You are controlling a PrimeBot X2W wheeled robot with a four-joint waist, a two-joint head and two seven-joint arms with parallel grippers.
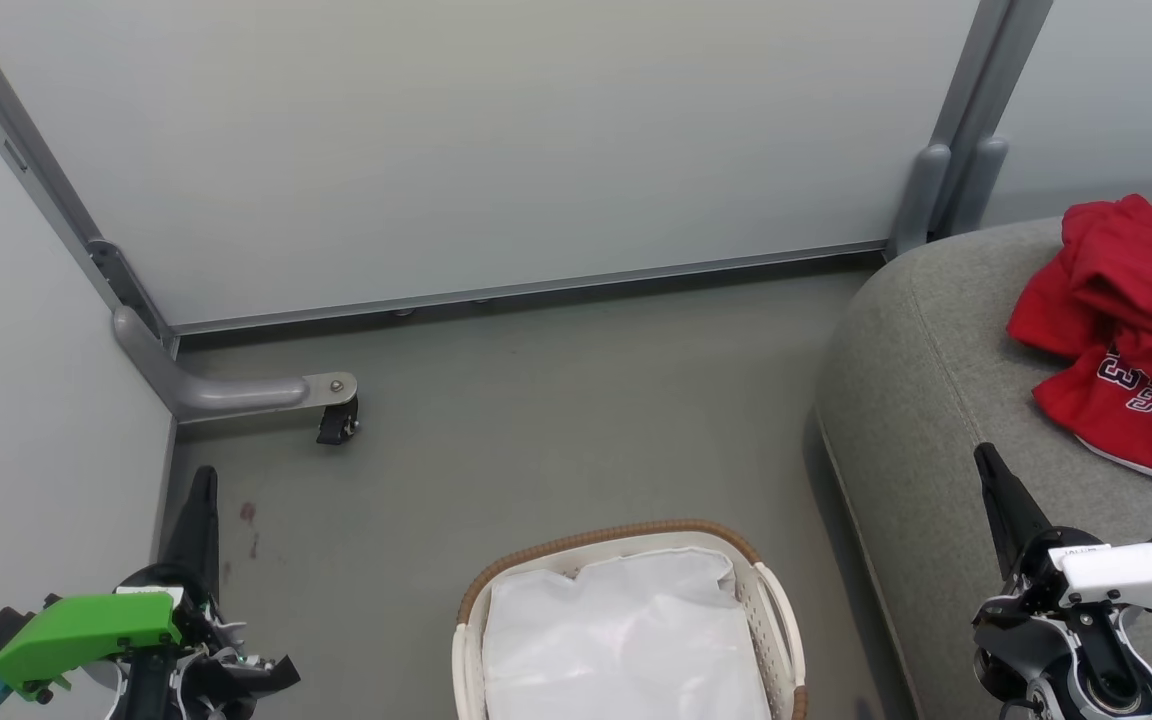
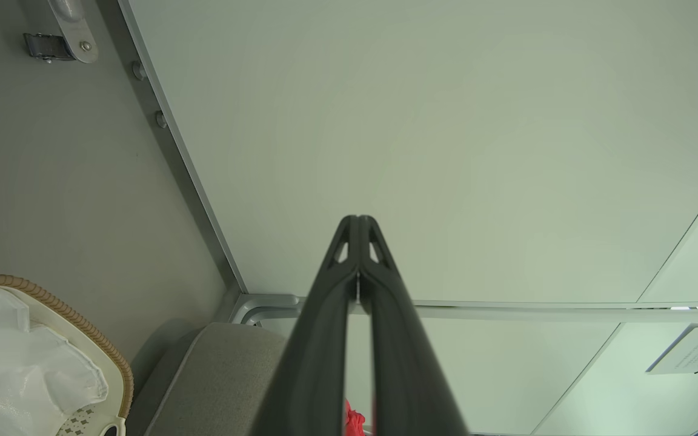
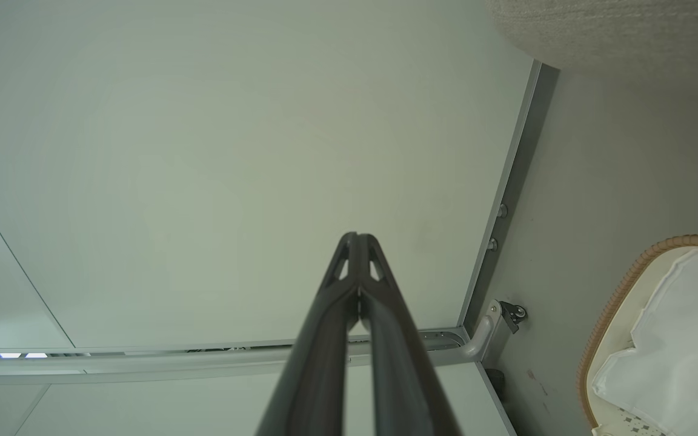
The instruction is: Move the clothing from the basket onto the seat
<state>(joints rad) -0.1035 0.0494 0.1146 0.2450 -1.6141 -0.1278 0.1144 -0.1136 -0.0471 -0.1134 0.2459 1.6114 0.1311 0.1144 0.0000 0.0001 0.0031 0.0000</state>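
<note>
Basket [image 1: 576, 541] stands on open floor [image 1: 536, 420] beside seat [image 1: 926, 400]; clothing [image 1: 1136, 330] lies on seat.

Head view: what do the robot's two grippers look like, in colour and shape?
The left gripper has long, dark, tapering jaws and a bright green cover, with a teal part at its end. The right gripper has the same dark jaws, but a white cover with small dark screws. Close up, the jaws show triangular cut-outs near the tips.

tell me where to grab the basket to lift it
Probably the white side handle on the basket's right, coming from the seat side: it loops clear of the brown rim, leaving a gap for a finger, and the right gripper is nearest.
</note>
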